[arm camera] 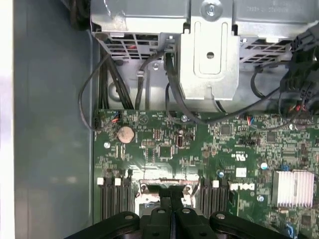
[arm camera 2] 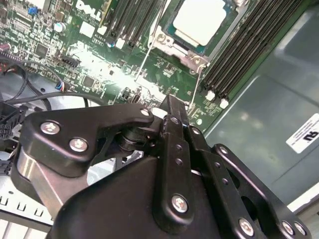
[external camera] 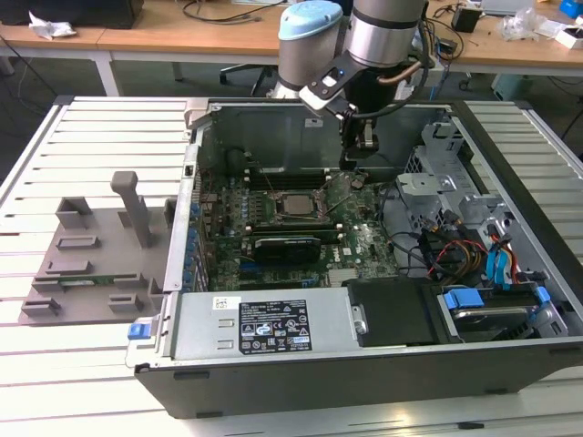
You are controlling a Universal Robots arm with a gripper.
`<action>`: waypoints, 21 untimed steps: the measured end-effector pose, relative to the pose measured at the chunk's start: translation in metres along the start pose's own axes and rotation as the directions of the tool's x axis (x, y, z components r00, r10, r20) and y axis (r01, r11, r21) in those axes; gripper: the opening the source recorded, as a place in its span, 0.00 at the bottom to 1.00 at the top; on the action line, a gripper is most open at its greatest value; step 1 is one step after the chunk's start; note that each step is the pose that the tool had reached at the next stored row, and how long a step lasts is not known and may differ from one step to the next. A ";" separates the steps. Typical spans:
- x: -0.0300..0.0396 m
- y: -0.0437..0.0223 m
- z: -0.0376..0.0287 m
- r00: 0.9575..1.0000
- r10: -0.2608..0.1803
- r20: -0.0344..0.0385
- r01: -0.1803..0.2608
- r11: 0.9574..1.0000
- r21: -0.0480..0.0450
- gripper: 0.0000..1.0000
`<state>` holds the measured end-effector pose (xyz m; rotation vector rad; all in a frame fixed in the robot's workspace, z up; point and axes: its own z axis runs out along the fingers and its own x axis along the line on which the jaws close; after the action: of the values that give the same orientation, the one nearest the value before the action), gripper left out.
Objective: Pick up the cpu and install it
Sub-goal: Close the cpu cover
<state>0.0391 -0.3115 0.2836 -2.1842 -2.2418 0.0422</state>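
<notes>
The cpu (external camera: pixel 293 206) is a small silvery square lying flat in its socket on the green motherboard (external camera: pixel 364 241) inside the open computer case (external camera: pixel 364 364). The second wrist view shows its pale metal top (arm camera 2: pixel 199 20) framed by the socket bracket. My gripper (external camera: pixel 357 171) hangs inside the case, to the exterior view's right of the cpu and slightly above the board. Its black fingers (arm camera: pixel 172 191) are pressed together and hold nothing, and their tip (arm camera 2: pixel 168 104) points at the board beside the socket.
A long black expansion card (external camera: pixel 287 246) lies just in front of the socket. Black memory slots (arm camera 2: pixel 244 50) flank the socket. A metal drive cage (external camera: pixel 437 173) and cable bundles (external camera: pixel 455 255) crowd the exterior view's right. A grey fixture plate (external camera: pixel 91 255) rests outside the case.
</notes>
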 end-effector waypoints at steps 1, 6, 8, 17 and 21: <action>0.0001 0.0018 0.0009 1.000 0.000 0.000 0.000 1.000 0.000 0.11; 0.0004 0.0131 0.0027 1.000 0.000 0.000 0.000 1.000 0.000 0.11; 0.0004 0.0204 0.0028 1.000 0.000 0.000 0.000 1.000 0.000 0.11; 0.0003 0.0425 0.0024 1.000 0.000 0.000 0.000 1.000 0.002 0.11; 0.0002 0.0444 0.0023 1.000 0.000 0.000 0.000 1.000 0.002 0.11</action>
<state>0.0833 -0.3101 0.2801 -2.1835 -2.2406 0.0444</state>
